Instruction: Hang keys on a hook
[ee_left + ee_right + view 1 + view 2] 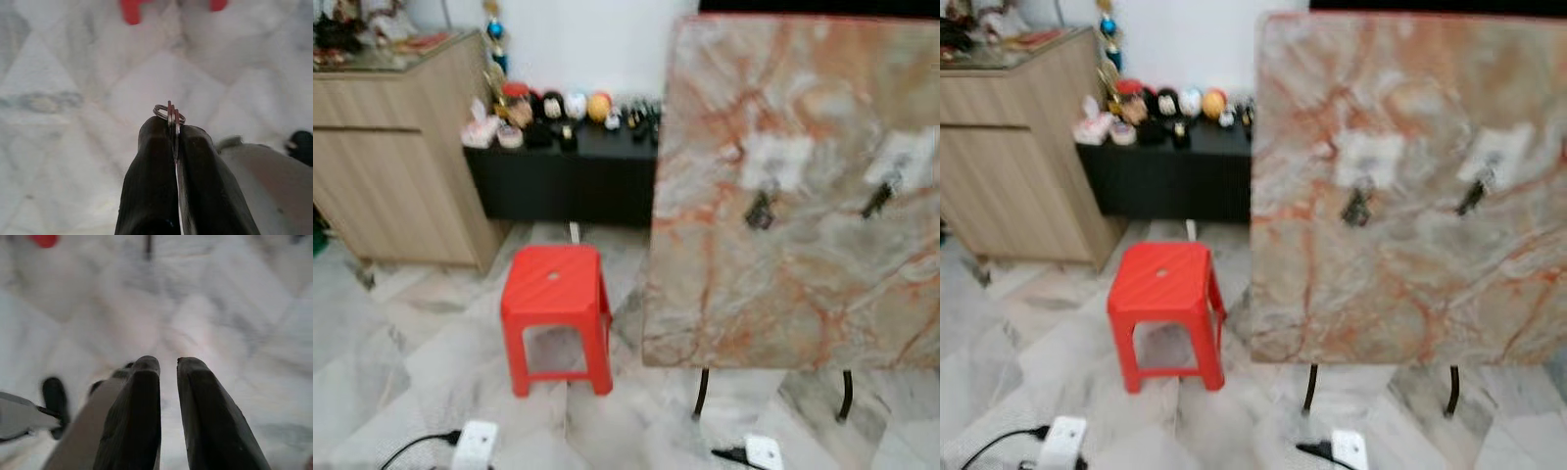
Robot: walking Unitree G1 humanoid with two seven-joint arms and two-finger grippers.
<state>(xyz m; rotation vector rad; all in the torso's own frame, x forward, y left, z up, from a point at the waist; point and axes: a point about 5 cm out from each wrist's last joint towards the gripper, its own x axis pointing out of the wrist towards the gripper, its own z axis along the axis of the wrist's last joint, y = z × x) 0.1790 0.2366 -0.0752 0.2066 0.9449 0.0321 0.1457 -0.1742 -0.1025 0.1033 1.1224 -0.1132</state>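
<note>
An upright marble board (803, 294) stands on thin black legs ahead on the right. Two dark hooks are fixed to it on pale patches, a left hook (761, 209) and a right hook (878, 199). In the left wrist view my left gripper (173, 128) is shut on the keys (169, 113), whose metal ring sticks out past the fingertips above the marble floor. My right gripper (168, 363) hangs over the floor with a narrow gap between its fingers and nothing in it.
A red plastic stool (555, 284) stands on the floor left of the board. Behind it are a black low bench (568, 181) with small ornaments and a wooden cabinet (391, 157). The white blocks (475, 443) (764, 450) with cables are parts of my arms, above the near floor.
</note>
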